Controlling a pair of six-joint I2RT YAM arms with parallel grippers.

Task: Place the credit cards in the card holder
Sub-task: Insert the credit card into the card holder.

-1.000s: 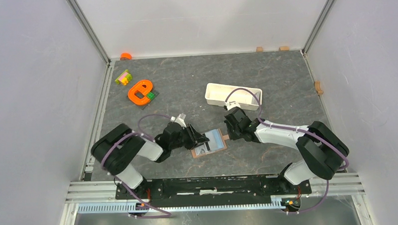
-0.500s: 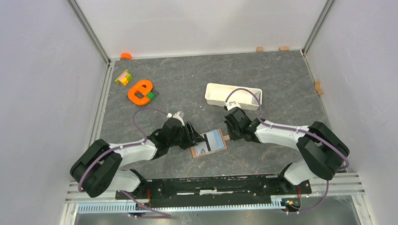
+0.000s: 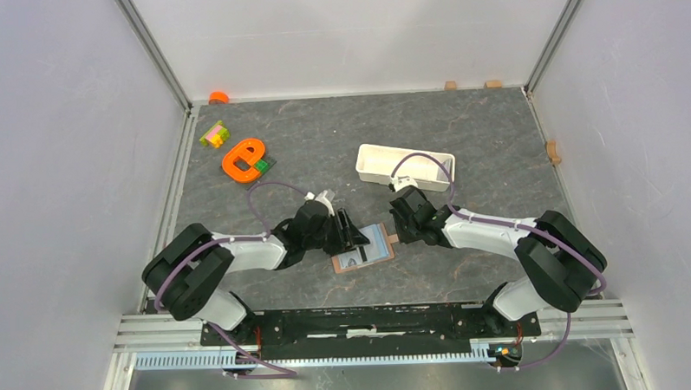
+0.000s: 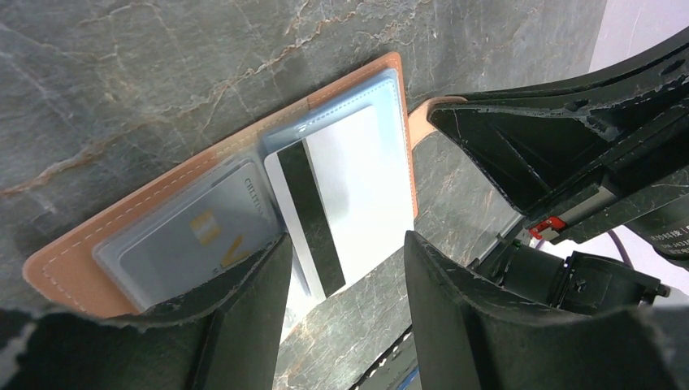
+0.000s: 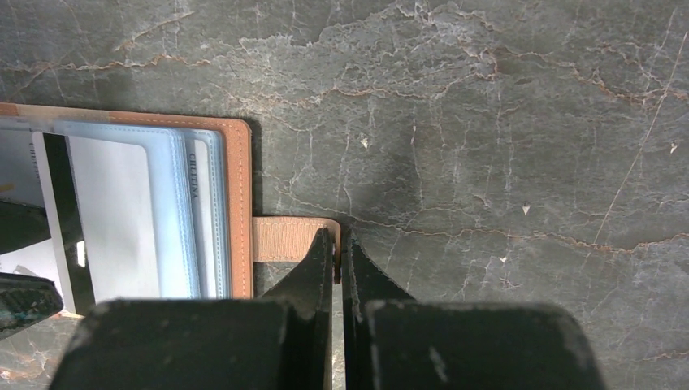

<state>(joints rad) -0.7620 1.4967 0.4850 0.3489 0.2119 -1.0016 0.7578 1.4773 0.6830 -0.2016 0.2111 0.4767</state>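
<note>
Mid-table, near side: card holder (image 3: 362, 249) is laid open flat btwn both pincers. Right pincer (image 5: 340, 244) is closed on its strap tab (image 5: 284, 238). Left pincer (image 4: 345, 264) is open w/ nothing gripped, jaws either side of striped card (image 4: 349, 179). Card's long axis runs along pincer's reach, and its near end overhangs the holder's edge. Left arm is nearer; fwd push prob needed. Tan stitched leather, clear sleeves, thin glossy cards; 2nd card (image 4: 191, 244) is seated.
</note>
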